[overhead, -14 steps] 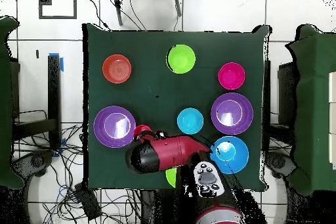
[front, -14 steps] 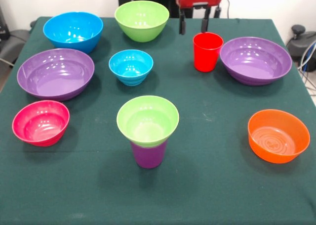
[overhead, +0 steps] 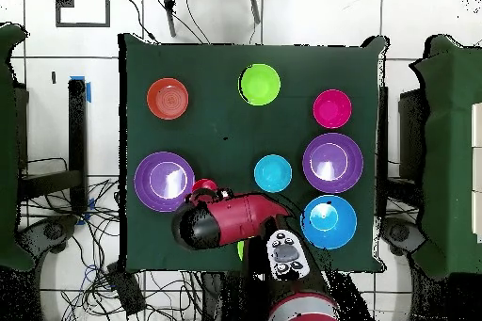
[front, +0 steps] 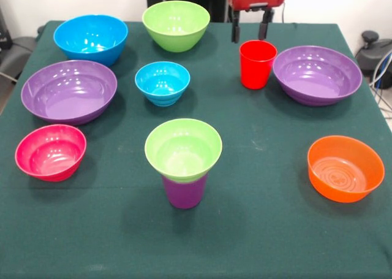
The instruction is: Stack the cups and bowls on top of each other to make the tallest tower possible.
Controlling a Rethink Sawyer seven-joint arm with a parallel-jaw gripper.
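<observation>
My gripper (front: 250, 29) hangs open and empty at the far edge, just behind and above the red cup (front: 257, 63), not touching it. The tower stands in the near middle: a small lime green bowl (front: 183, 149) sits in the purple cup (front: 184, 193). Loose bowls are spread around: large blue (front: 90, 38), large lime green (front: 176, 24), small blue (front: 162, 83), purple left (front: 68, 91), purple right (front: 317, 74), pink (front: 50, 151), orange (front: 345, 168). In the overhead view the arm (overhead: 226, 221) partly covers the red cup (overhead: 203, 186).
Everything stands on a green-clothed table (front: 263, 236). The purple bowl on the right sits close beside the red cup. Cables and chairs surround the table in the overhead view.
The gripper has shifted a little to the right in the front view, now centred behind the red cup. The cups and bowls have not moved.
</observation>
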